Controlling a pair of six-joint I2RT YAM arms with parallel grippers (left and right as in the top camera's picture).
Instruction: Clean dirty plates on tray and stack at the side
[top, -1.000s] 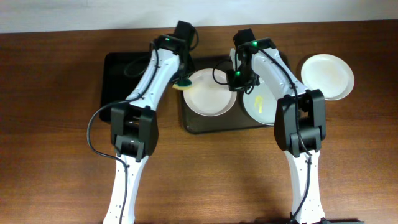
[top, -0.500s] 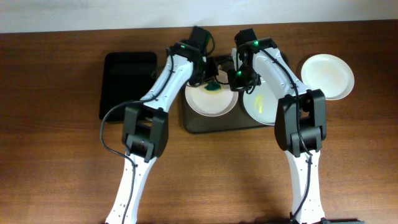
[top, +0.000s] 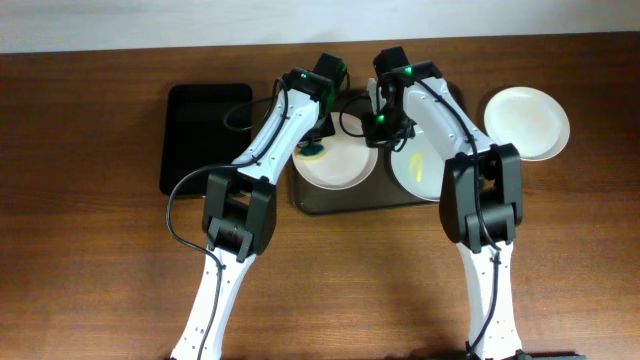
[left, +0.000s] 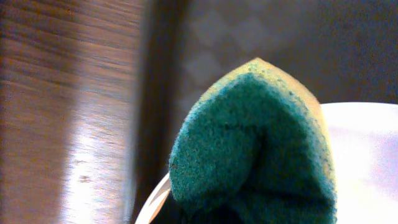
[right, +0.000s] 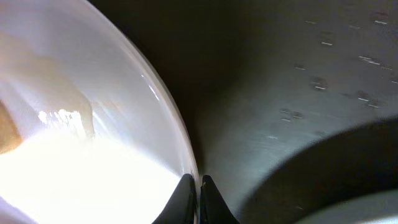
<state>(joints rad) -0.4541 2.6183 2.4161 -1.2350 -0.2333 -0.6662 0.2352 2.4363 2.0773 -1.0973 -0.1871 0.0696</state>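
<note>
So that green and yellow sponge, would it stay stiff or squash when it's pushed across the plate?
Probably squashy: the sponge looks folded into a peak where it is pinched. Its porous texture suggests it is light for its size. The rough green face would likely drag rather than slide on the smooth plate.

Saw a glossy black tray (top: 195, 130) at ten o'clock on the wooden table (top: 80, 250), a green-yellow sponge (top: 313, 151) at twelve.
</note>
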